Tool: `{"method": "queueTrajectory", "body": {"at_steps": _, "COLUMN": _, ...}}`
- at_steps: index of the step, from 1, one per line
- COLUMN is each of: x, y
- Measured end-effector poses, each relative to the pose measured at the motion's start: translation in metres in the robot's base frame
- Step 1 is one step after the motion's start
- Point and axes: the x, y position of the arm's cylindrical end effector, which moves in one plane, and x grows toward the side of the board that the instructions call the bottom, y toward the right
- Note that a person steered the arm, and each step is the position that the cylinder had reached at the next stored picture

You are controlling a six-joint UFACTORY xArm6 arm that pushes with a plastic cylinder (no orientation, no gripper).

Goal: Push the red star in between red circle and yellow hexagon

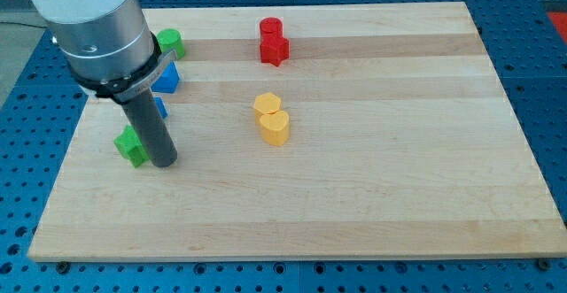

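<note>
The red circle (270, 27) sits near the view's top centre, with the red star (275, 50) touching it just below. The yellow hexagon (266, 105) lies in the middle of the board, with a yellow heart (275, 127) touching it below. My tip (165, 162) rests on the board at the view's left, far from the red and yellow blocks and right beside a green block (132, 146).
A green block (168, 42) sits at the top left. A blue block (166, 78) and another blue block (160, 108) are partly hidden behind the rod. The wooden board (399, 178) lies on a blue perforated table.
</note>
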Motion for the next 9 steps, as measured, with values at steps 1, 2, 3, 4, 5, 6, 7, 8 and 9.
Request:
{"method": "queueTrajectory", "body": {"at_steps": 1, "x": -0.011, "y": 0.053}}
{"method": "queueTrajectory", "body": {"at_steps": 2, "x": -0.036, "y": 0.095}}
{"method": "queueTrajectory", "body": {"at_steps": 3, "x": -0.049, "y": 0.133}}
{"method": "queueTrajectory", "body": {"at_steps": 4, "x": -0.068, "y": 0.133}}
{"method": "queueTrajectory", "body": {"at_steps": 5, "x": -0.085, "y": 0.135}}
{"method": "queueTrajectory", "body": {"at_steps": 6, "x": -0.093, "y": 0.135}}
{"method": "queueTrajectory", "body": {"at_steps": 7, "x": -0.094, "y": 0.174}}
{"method": "queueTrajectory", "body": {"at_steps": 8, "x": -0.106, "y": 0.206}}
{"method": "queueTrajectory", "body": {"at_steps": 9, "x": -0.142, "y": 0.208}}
